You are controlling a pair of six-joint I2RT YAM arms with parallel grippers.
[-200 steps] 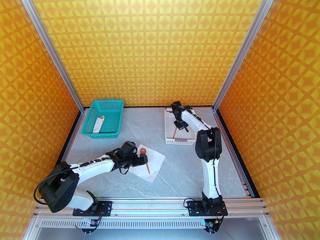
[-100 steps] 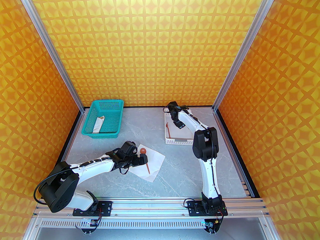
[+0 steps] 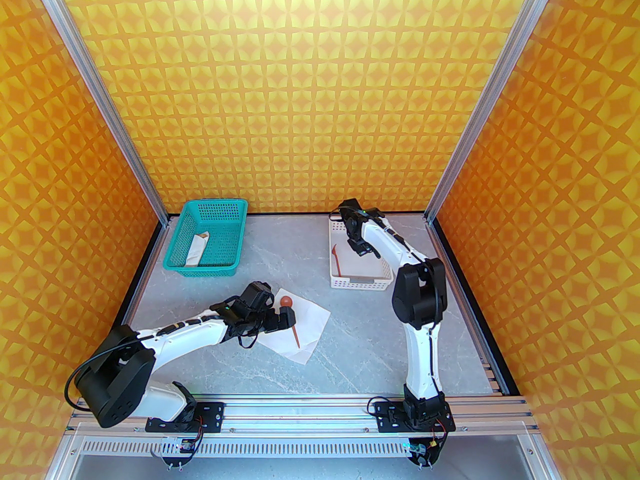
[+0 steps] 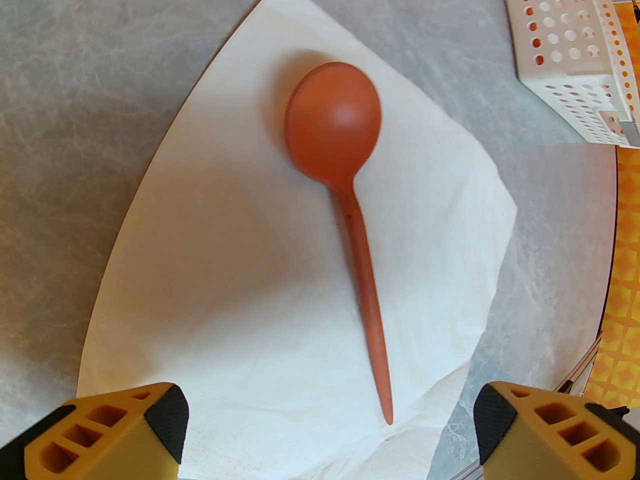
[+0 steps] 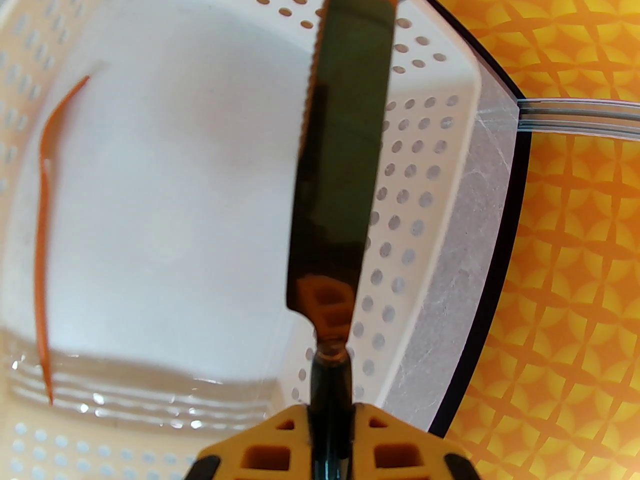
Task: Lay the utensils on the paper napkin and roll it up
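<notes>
The reddish-brown spoon [image 4: 332,118] lies on the white paper napkin [image 4: 225,268], bowl pointing away from me. My left gripper [image 4: 330,418] hovers open just over the napkin's near part, fingers either side of the handle tip and apart from it. From above, the spoon [image 3: 286,301] and napkin [image 3: 307,325] sit left of centre under the left gripper [image 3: 282,318]. My right gripper [image 5: 330,418] is shut on the knife [image 5: 340,168] by its dark handle, blade pointing forward over the white basket [image 5: 415,193]. The orange fork [image 5: 42,248] lies on that basket's floor.
A teal basket [image 3: 200,270] at the back left holds a slim white paper tube [image 3: 196,250]. The white basket [image 3: 360,283] stands at the back right beneath the right gripper [image 3: 361,251]. Bare grey table lies between the arms.
The right arm's elbow swung left and then back right, with the gripper staying over the white basket. The left arm, spoon and napkin have not moved.
</notes>
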